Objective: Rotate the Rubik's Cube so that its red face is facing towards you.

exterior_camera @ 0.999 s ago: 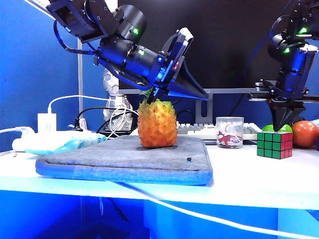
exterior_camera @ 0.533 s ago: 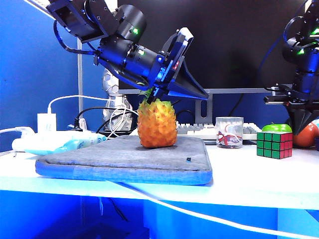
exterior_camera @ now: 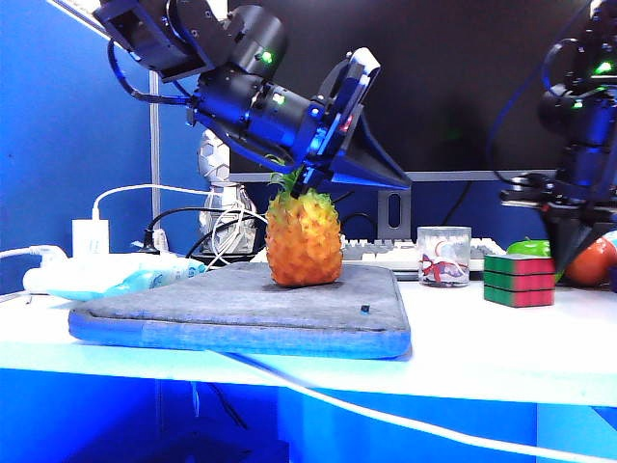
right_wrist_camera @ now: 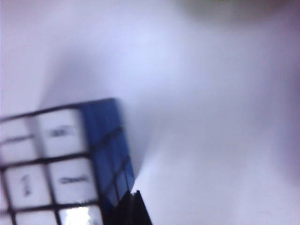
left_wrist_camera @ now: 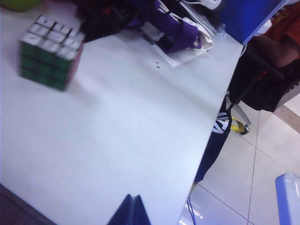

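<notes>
Exterior view: right hand (exterior_camera: pixel 566 253) touching Rubik's Cube (exterior_camera: pixel 519 281) at table (exterior_camera: pixel 463 357) right end, jaws shut. Mid-rotation; red face not frontal yet, next push needs more yaw. Left hand (exterior_camera: pixel 381 174) closed, parked above pineapple (exterior_camera: pixel 304 241).

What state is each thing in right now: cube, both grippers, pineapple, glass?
Rubik's Cube: on the table, blurred, green and red sides toward the exterior camera.
Right gripper: at the cube's far right edge; shut, empty.
Left gripper: hangs above the pineapple, fingers together, empty.
Pineapple: upright on the grey mat.
Glass: upright, beside the cube.
</notes>
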Controlling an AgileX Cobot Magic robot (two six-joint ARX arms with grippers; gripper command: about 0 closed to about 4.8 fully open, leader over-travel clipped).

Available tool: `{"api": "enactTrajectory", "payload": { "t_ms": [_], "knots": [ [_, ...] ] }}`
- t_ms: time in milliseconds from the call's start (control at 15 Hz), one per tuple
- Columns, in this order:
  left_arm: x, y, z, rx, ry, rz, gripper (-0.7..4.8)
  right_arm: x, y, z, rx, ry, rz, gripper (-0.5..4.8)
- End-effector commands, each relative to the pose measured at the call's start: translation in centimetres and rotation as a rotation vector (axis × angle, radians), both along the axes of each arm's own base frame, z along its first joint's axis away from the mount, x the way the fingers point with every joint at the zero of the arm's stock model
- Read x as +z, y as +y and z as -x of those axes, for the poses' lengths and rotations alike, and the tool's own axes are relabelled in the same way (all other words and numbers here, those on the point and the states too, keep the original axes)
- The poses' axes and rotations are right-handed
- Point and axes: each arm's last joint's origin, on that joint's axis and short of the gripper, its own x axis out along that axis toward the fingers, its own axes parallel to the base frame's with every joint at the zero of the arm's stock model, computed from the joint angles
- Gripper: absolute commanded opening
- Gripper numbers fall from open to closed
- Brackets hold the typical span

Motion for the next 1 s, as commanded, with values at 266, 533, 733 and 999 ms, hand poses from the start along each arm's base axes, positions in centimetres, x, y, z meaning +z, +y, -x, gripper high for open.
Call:
{"api": "enactTrajectory", "payload": {
  "t_ms": [266, 533, 733, 999],
  "knots": [
    [0.1, 0.0, 0.0, -0.008, -0.010, 0.002, -0.04, 0.4, 2.7, -0.2, 0.050, -0.034, 0.037, -0.06],
    [0.1, 0.1, -0.1, 0.012, -0.020, -0.011, -0.04, 0.6, 1.8, -0.6, 0.028, -0.079, 0.043, -0.06],
    [0.1, 0.1, -0.1, 0.013, -0.025, -0.013, -0.04, 0.7, 2.0, -1.0, 0.031, -0.120, 0.044, -0.06],
    [0.1, 0.1, -0.2, 0.017, -0.054, -0.019, -0.04, 0.4, 2.0, -1.4, 0.022, -0.140, 0.017, -0.06]
  ]
}}
